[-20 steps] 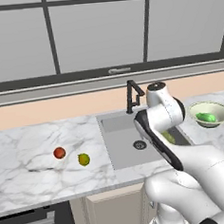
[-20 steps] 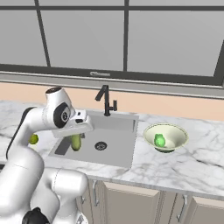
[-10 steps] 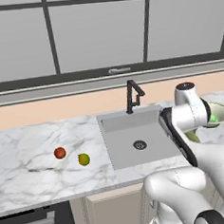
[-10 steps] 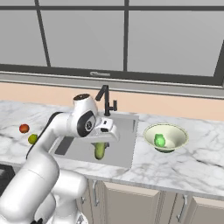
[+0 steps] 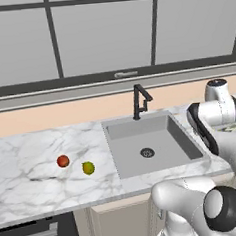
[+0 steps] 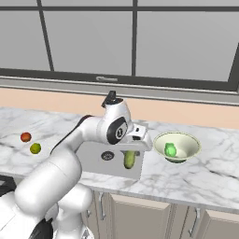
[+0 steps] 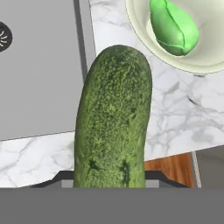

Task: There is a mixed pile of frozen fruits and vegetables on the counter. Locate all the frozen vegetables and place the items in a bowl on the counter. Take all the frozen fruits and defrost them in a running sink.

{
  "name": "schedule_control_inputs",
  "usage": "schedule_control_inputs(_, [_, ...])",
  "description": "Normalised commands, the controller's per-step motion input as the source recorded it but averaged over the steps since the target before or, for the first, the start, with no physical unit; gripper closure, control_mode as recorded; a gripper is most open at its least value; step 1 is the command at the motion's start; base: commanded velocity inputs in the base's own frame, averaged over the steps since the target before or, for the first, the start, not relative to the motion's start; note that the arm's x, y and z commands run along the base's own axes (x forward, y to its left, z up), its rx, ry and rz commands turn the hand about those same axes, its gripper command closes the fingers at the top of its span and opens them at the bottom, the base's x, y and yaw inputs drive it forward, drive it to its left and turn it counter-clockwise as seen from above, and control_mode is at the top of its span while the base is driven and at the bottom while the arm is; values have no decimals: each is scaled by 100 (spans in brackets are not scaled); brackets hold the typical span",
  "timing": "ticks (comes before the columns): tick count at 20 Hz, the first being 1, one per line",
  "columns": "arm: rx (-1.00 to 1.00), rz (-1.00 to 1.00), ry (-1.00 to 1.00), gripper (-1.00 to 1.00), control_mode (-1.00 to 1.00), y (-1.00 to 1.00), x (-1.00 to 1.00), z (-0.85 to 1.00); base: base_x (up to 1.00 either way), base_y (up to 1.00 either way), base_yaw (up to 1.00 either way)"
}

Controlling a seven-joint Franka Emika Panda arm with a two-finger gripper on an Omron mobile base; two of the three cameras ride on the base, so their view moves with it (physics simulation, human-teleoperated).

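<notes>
**Inspector A:** Taking stock: the pincer is clamped on the slim, dark-green, pebbly cucumber, which hangs over the right rim of the grey rectangular recessed sink, between the basin and the round pale cream-green bowl. In the hand view the cucumber points toward twelve o'clock, with the bowl's rim at about one o'clock.

**Inspector B:** And what is in the bowl?

**Inspector A:** One fatter, light-green vegetable lies inside it. I judge half the vegetable work done, the second half in transit and not yet delivered.

**Inspector B:** The fruits?

**Inspector A:** Untouched, as far as I can see. The small round red fruit and the small round yellow-green fruit sit just beside each other on the white grey-veined marble worktop, at about nine o'clock from the sink, well apart from it.

**Inspector B:** Is water running from the black angular faucet?

**Inspector A:** None is visible. Outstanding, in my estimate: release the cucumber into the bowl, carry both fruits to the basin, start the tap.
</notes>
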Motion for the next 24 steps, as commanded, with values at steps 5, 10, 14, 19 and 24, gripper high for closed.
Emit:
schedule_control_inputs(5, [1, 1, 5, 100, -100, -31, 23, 47, 0, 0, 0])
schedule_control_inputs(10, [12, 7, 6, 100, -100, -71, 52, -6, 0, 0, 0])
schedule_control_inputs(14, [20, 4, 5, 100, -100, -76, 56, -16, 0, 0, 0])
schedule_control_inputs(19, [11, 3, 7, 100, -100, -56, 57, -11, 0, 0, 0])
schedule_control_inputs(24, [4, 2, 9, 100, -100, -40, 45, -13, 0, 0, 0])
